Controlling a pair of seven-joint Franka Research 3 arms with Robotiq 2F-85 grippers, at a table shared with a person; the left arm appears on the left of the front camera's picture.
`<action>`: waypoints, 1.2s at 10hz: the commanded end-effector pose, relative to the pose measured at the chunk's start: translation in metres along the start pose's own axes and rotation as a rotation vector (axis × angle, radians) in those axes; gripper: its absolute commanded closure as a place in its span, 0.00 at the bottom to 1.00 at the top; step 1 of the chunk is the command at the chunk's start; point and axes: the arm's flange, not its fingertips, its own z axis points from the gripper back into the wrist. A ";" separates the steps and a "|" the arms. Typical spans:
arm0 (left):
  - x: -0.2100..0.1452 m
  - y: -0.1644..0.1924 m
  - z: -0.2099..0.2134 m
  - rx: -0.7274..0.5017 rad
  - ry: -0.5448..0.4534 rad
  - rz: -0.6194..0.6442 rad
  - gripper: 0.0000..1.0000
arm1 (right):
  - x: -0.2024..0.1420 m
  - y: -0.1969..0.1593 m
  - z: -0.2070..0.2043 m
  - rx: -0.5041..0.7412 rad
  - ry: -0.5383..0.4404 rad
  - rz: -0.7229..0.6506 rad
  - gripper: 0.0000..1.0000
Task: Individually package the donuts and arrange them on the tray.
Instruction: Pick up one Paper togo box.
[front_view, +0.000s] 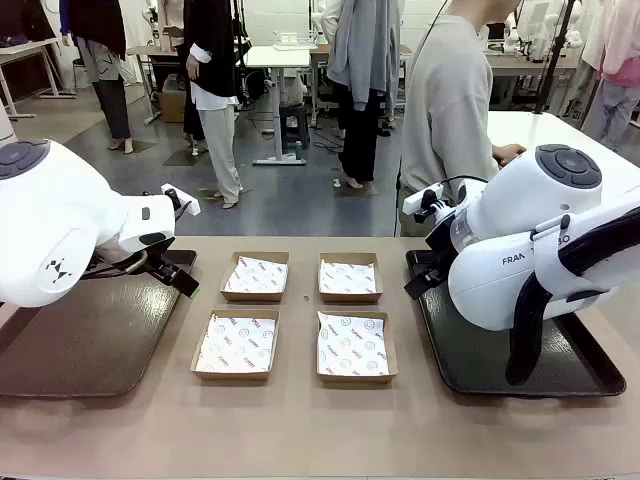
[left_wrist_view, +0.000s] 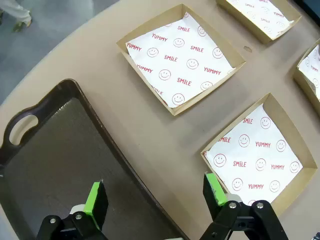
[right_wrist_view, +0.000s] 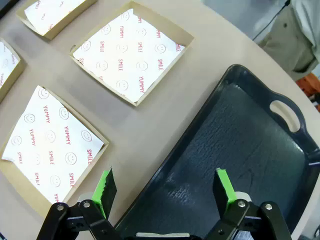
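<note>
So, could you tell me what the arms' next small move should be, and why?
Probably hold the open left gripper and right gripper by their trays: the four boxes contain just paper, so the person likely supplies donuts first.

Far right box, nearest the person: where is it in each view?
Front view: the far right box sits in the back row, right of centre.
Left wrist view: it is cut off at the top right.
Right wrist view: it lies top centre.
Shared landmark: the far left box beside it.

Four paper-lined boxes in two rows between brown tray and black tray; person beyond.
</note>
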 end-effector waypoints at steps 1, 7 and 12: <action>0.000 0.000 0.000 0.000 0.000 0.000 0.00 | 0.000 0.000 0.000 0.000 0.000 0.000 0.00; 0.000 0.000 0.000 0.000 0.000 0.000 0.00 | 0.000 0.000 0.000 0.000 0.000 0.000 0.00; 0.000 0.000 0.000 0.000 0.000 0.000 0.00 | 0.000 0.000 0.000 0.000 0.000 0.000 0.00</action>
